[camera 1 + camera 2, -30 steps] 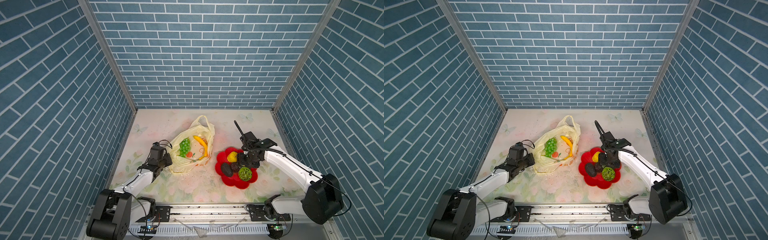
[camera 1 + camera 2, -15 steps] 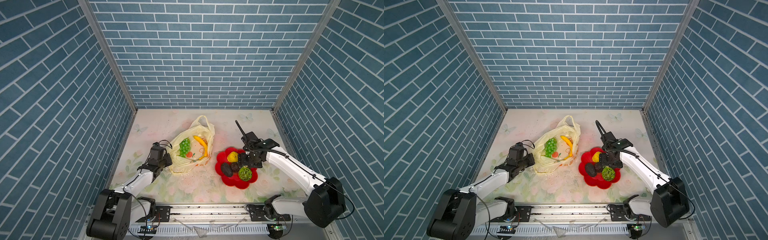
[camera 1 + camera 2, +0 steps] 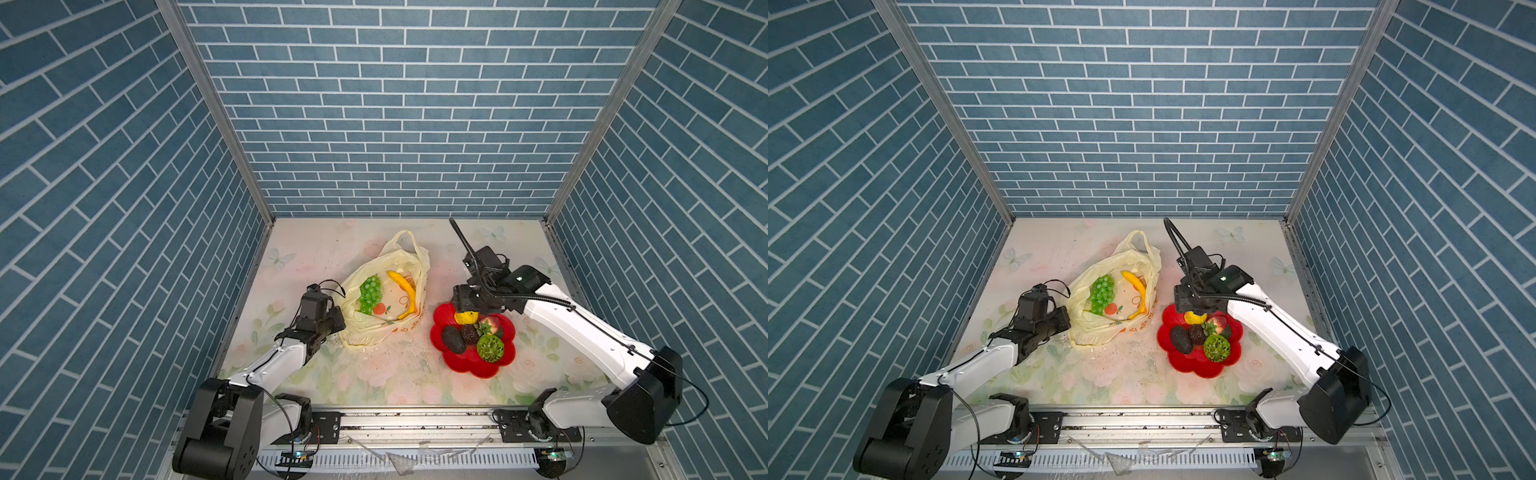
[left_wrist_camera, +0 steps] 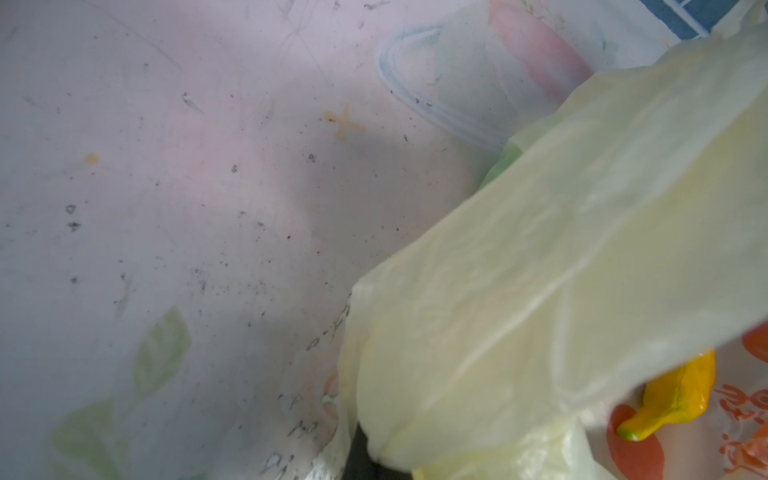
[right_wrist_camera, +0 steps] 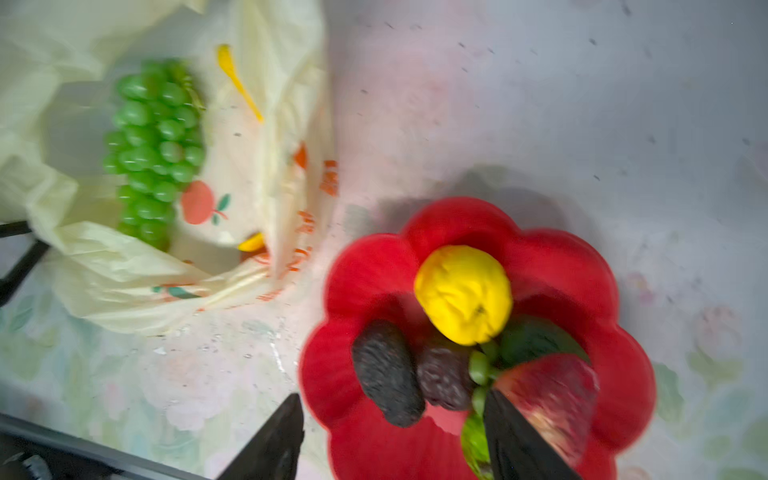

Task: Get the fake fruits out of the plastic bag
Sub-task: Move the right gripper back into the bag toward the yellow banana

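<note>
1. L gripper [image 3: 334,322]: clenched on the near-left edge of the plastic bag [image 3: 374,332]. In the L wrist view the film runs taut out of its dark finger [image 4: 359,455].
2. The bag lies on the table [image 3: 374,374], left of centre. Its mouth is spread open upward and one loop handle points toward the back wall.
3. Inside the bag: grape bunch [image 3: 370,295] on the left and banana [image 3: 405,291] curved along the right side, the two apart.
4. R gripper [image 5: 392,397]: jaws spread, grasping nothing, hovering over the back part of the red plate [image 3: 469,365].
5. On the plate:
   - yellow lump [image 3: 465,318] at the back, partly under the R gripper in both top views
   - peach [image 3: 490,326] just beside it
   - two dark bumpy fruits [image 3: 453,338] side by side, touching
   - green round fruit [image 3: 490,348] toward the front
6. The plate sits just right of the bag, w/ a narrow strip of table between them.
</note>
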